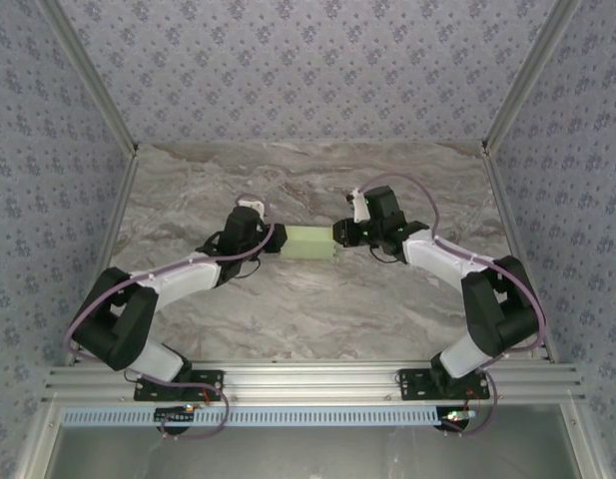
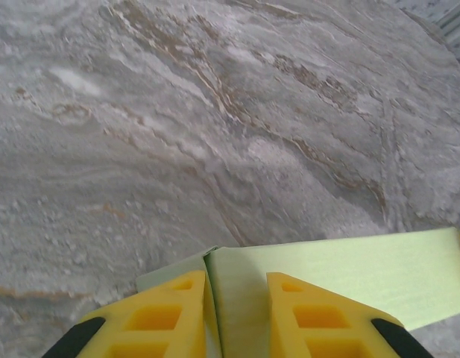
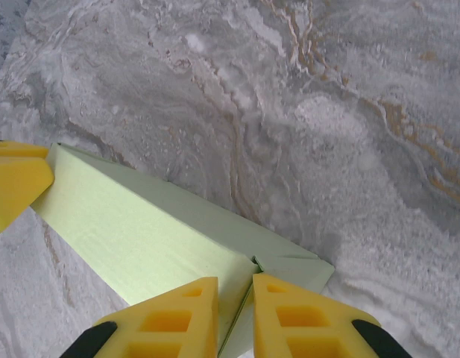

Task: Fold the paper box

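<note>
Paper box (image 1: 309,242) at mid table (image 1: 317,319), betw both arms. Left gripper (image 2: 237,317) & right gripper (image 3: 235,317) each part open at an end. Thin card: light, dents easily, prob best held gently at end edges

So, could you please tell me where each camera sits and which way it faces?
Top external: fixed above and behind the bases, looking down over the table; both arms show, left claw and right claw at the ends of the paper box.
Left wrist: on the left wrist, looking down past its own yellow fingers at the box.
Right wrist: likewise, from the opposite end.
Shared: all three show the box.
</note>
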Tool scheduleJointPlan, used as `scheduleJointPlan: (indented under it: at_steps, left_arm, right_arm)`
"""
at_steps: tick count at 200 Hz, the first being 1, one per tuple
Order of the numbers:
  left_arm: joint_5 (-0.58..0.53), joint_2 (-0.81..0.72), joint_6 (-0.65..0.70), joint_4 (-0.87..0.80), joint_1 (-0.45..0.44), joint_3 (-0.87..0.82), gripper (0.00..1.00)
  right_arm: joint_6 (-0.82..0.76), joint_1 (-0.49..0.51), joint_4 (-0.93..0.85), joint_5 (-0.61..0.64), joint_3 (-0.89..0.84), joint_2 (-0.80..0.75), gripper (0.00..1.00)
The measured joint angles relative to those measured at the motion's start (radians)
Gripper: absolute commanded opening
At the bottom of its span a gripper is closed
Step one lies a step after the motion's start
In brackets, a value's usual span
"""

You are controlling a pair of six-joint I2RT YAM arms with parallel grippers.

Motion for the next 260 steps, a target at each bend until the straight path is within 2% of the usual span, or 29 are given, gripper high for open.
scheduleJointPlan:
  at_steps: [54,165,196,230,260]
  left_arm:
    - [-0.003,0.000,0.009,0.008,0.004,-0.005,0.26]
    - [-0.063,-0.217,-0.055,0.005,-0.075,-0.201,0.30]
    - [-0.087,-0.230,-0.063,0.002,-0.091,-0.212,0.32]
    - [-0.101,-0.230,-0.072,-0.031,-0.098,-0.198,0.39]
    - [-0.097,-0.235,-0.083,-0.087,-0.095,-0.178,0.52]
  right_arm:
    - [-0.017,0.000,0.001,0.000,0.007,0.011,0.20]
    - [-0.008,0.121,0.000,0.108,-0.103,-0.108,0.23]
    - [0.011,0.133,0.008,0.121,-0.117,-0.119,0.28]
    - [0.050,0.122,0.000,0.095,-0.114,-0.119,0.37]
    - [0.085,0.095,-0.016,0.042,-0.108,-0.118,0.42]
